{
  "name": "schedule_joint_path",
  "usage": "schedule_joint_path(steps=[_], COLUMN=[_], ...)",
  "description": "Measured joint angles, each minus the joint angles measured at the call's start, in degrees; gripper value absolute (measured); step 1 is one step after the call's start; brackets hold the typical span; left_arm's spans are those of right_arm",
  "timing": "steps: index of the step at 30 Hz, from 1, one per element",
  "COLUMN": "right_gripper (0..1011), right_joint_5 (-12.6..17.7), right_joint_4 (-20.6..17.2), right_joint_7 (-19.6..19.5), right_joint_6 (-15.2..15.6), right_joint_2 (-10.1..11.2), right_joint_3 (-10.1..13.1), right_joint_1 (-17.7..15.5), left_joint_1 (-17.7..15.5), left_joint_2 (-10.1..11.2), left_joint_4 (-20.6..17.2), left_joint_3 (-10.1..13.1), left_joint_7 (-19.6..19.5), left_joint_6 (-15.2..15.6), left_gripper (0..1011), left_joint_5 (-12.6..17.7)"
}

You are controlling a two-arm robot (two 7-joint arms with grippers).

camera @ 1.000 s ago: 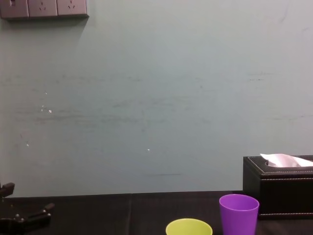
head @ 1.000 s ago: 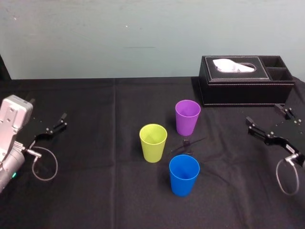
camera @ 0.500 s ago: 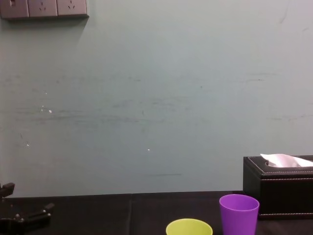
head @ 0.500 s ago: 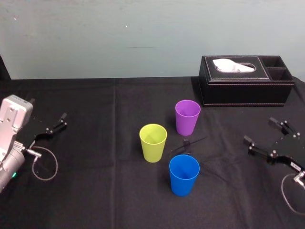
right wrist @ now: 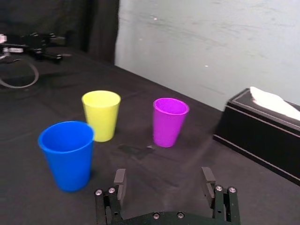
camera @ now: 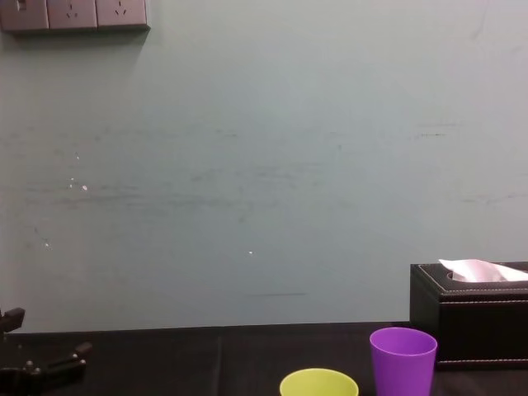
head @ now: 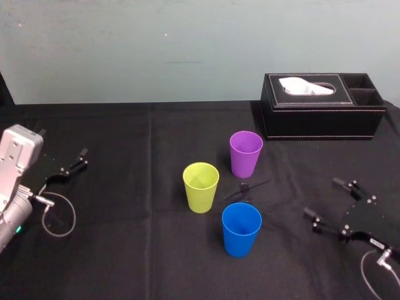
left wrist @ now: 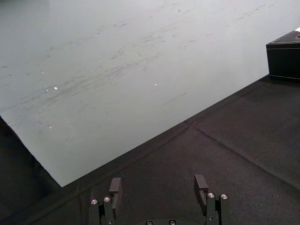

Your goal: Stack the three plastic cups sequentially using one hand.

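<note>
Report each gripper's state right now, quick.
Left gripper: open, holding nothing, parked at the far left.
Right gripper: open, holding nothing, to the right of the blue cup.

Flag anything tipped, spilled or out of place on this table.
Nothing tipped or spilled: the purple cup, yellow-green cup and blue cup stand upright, apart. Only a small dark patch on the cloth between them looks stray.

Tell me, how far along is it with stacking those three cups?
Nothing is stacked yet: the purple cup, yellow cup and blue cup each stand upright, alone and apart. In hand: the right tool, open and empty, sits to the right of the blue cup, pointing toward the cups. The left tool is parked, open, far left. All the stacking is left.
</note>
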Motion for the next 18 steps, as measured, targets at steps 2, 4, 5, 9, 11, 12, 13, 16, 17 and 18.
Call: schedule_joint_path(steps=[2, 4, 5, 9, 11, 12, 13, 16, 17, 18], right_gripper=[1003, 1003, 1003, 1003, 1003, 1003, 1003, 1003, 1003, 1003], right_joint_5=[-0.4, -0.8, -1.0, -1.5, -1.8, -2.0, -2.0, -2.4, -2.5, -2.6], right_joint_4=[-0.1, -0.3, -0.4, -0.9, -1.1, -1.2, -1.3, -1.5, -1.6, -1.6], right_joint_7=[0.5, 1.0, 1.2, 2.4, 2.7, 3.0, 3.1, 3.6, 3.7, 3.8], right_joint_6=[-0.1, -0.2, -0.2, -0.2, -0.2, -0.2, -0.2, -0.1, 0.0, 0.1], right_joint_2=[-0.1, -0.3, -0.3, -0.7, -0.8, -1.0, -1.2, -1.6, -1.8, -1.9], right_joint_3=[-0.1, -0.3, -0.3, -0.5, -0.5, -0.5, -0.5, -0.6, -0.7, -0.7], right_joint_1=[-0.2, -0.4, -0.6, -1.0, -1.2, -1.2, -1.3, -1.3, -1.3, -1.3], left_joint_1=[0.0, 0.0, 0.0, 0.0, 0.0, 0.0, 0.0, 0.0, 0.0, 0.0], left_joint_2=[0.0, 0.0, 0.0, 0.0, 0.0, 0.0, 0.0, 0.0, 0.0, 0.0], left_joint_4=[0.0, 0.0, 0.0, 0.0, 0.0, 0.0, 0.0, 0.0, 0.0, 0.0], left_joint_3=[0.0, 0.0, 0.0, 0.0, 0.0, 0.0, 0.0, 0.0, 0.0, 0.0], left_joint_7=[0.0, 0.0, 0.0, 0.0, 0.0, 0.0, 0.0, 0.0, 0.0, 0.0], left_joint_6=[0.0, 0.0, 0.0, 0.0, 0.0, 0.0, 0.0, 0.0, 0.0, 0.0], left_gripper=[1010, 1010, 1010, 1010, 1010, 1010, 1010, 1010, 1010, 1010], left_joint_5=[0.0, 0.0, 0.0, 0.0, 0.0, 0.0, 0.0, 0.0, 0.0, 0.0])
